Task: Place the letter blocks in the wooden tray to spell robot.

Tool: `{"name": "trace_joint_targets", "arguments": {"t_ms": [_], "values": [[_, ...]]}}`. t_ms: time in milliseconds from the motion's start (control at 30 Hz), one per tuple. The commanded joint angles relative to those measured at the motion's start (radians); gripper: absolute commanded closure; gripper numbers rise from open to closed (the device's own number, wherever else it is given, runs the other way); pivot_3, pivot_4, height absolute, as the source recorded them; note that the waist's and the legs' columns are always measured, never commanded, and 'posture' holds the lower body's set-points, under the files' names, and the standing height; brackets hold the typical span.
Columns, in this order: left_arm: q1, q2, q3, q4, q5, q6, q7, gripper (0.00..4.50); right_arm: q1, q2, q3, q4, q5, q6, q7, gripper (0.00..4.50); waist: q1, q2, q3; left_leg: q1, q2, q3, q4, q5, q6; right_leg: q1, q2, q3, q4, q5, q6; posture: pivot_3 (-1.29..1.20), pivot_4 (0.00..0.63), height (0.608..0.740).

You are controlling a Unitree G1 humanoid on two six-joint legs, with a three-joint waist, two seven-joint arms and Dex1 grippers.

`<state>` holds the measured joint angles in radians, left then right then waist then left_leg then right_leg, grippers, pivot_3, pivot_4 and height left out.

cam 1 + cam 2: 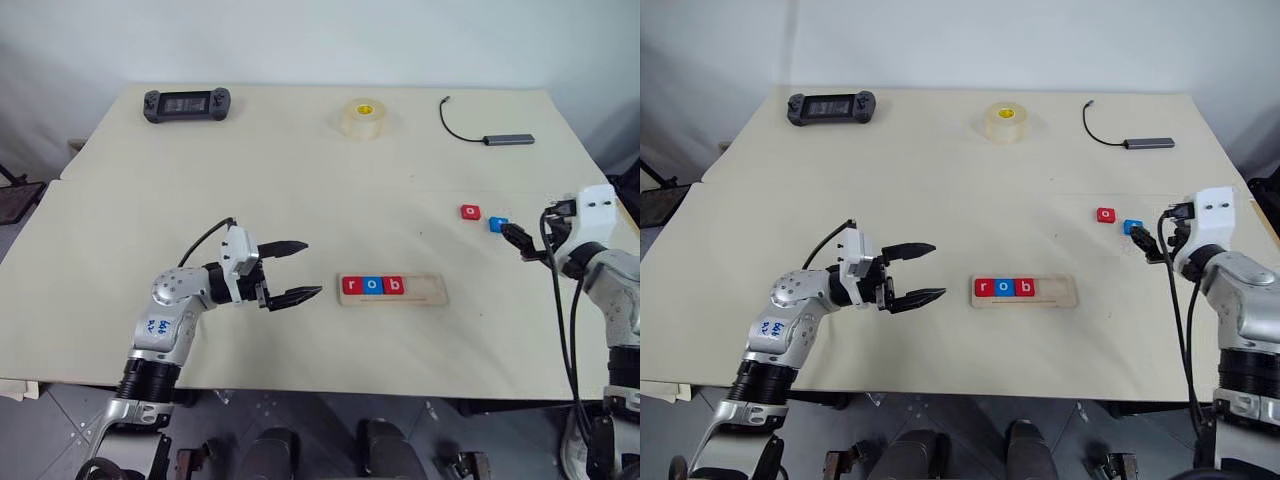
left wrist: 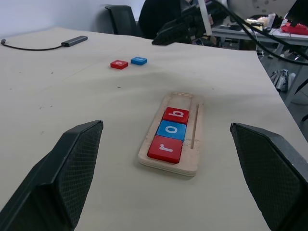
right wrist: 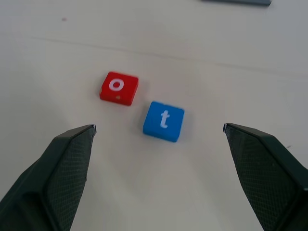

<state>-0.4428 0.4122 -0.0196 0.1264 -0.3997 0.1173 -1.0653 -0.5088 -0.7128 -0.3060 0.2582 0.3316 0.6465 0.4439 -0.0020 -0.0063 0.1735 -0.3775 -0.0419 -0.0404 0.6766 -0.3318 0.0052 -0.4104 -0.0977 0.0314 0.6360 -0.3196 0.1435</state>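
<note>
Surface point(image 1: 300, 200): a pale cream top, mostly bare; its near edge is running just in front of both arms, and a wide open band is lying between the far-edge items and the tray.
Wooden tray point(image 1: 425, 291): lying near the middle of the near half, long side parallel to the near edge, with bare room on every side.
Blocks in the tray: three, sitting touching in a row at the tray's left end, a red r point(image 1: 350, 286), a blue o point(image 1: 372, 286) and a red b point(image 1: 393, 286); the tray's right part is lying unfilled.
Loose blocks: two, lying toward the right edge, a red o point(image 3: 119, 88) and a blue t point(image 3: 163, 121), just beside each other, apart, corners nearly meeting.
Left gripper point(image 1: 295, 270): hanging level just left of the tray, pointing at it, its fingers point(image 2: 72, 168) standing wide with nothing between them.
Right gripper point(image 1: 518, 240): hanging by the right edge, just beside the blue t, its fingers point(image 3: 67, 163) spread wide and pointing toward both loose blocks, touching neither.
Far edge, one of each: a black handheld controller point(image 1: 187, 104) near the left corner, a roll of clear tape point(image 1: 364, 118) at mid-edge, a grey USB hub with a black cable point(image 1: 508, 139) toward the right corner.
</note>
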Motion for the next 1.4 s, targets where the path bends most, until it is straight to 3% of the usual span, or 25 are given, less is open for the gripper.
{"name": "trace_joint_targets", "arguments": {"t_ms": [33, 367, 800, 1200, 1300, 1400], "values": [[-0.005, -0.004, 0.004, -0.016, 0.003, -0.026, 0.006, 0.0, -0.029, -0.001, 0.012, 0.001, -0.018, -0.002, -0.009, 0.07, -0.001, 0.0, 0.0, 0.0, 0.0, 0.0, 0.0, 0.0, 0.0, 0.0, 0.0, 0.0, 0.0, 0.0, 0.0, 0.0, 0.15, 0.74], [0.004, -0.008, -0.003, -0.034, 0.006, -0.032, 0.015, 0.0, -0.094, 0.029, 0.065, 0.004, -0.025, 0.014, 0.007, 0.07, -0.003, 0.0, 0.0, 0.0, 0.0, 0.0, 0.0, 0.0, 0.0, -0.001, 0.0, 0.0, 0.0, 0.0, 0.0, 0.0, 0.15, 0.74], [-0.016, -0.024, -0.015, -0.029, 0.003, -0.028, 0.018, 0.0, -0.422, 0.212, 0.142, 0.473, -0.173, -0.122, -0.187, 0.07, -0.023, 0.0, 0.0, -0.002, 0.0, 0.0, 0.0, 0.0, -0.001, -0.002, 0.0, 0.0, 0.002, 0.0, 0.0, 0.0, 0.15, 0.74], [-0.049, -0.025, -0.01, 0.01, 0.003, -0.036, 0.01, 0.0, -0.531, 0.242, 0.074, 0.736, -0.145, -0.224, -0.212, 0.07, -0.029, 0.0, 0.0, -0.002, 0.001, 0.0, -0.002, 0.0, -0.001, -0.003, 0.001, -0.001, 0.001, 0.0, 0.0, 0.0, 0.15, 0.74], [-0.054, -0.025, -0.011, 0.017, 0.004, -0.04, 0.008, 0.0, -0.532, 0.25, 0.052, 0.744, -0.124, -0.21, -0.195, 0.65, -0.029, 0.0, 0.0, -0.002, 0.001, 0.0, -0.002, 0.0, -0.001, -0.002, 0.001, -0.001, 0.002, 0.0, 0.0, 0.0, 0.15, 0.74], [-0.057, -0.025, -0.011, 0.019, 0.004, -0.044, 0.008, 0.0, -0.522, 0.253, 0.049, 0.735, -0.127, -0.209, -0.2, 1.58, -0.029, 0.0, 0.0, -0.002, 0.001, 0.0, -0.002, 0.0, -0.001, -0.002, 0.001, -0.001, 0.002, 0.0, 0.0, 0.0, 0.15, 0.74]]}}
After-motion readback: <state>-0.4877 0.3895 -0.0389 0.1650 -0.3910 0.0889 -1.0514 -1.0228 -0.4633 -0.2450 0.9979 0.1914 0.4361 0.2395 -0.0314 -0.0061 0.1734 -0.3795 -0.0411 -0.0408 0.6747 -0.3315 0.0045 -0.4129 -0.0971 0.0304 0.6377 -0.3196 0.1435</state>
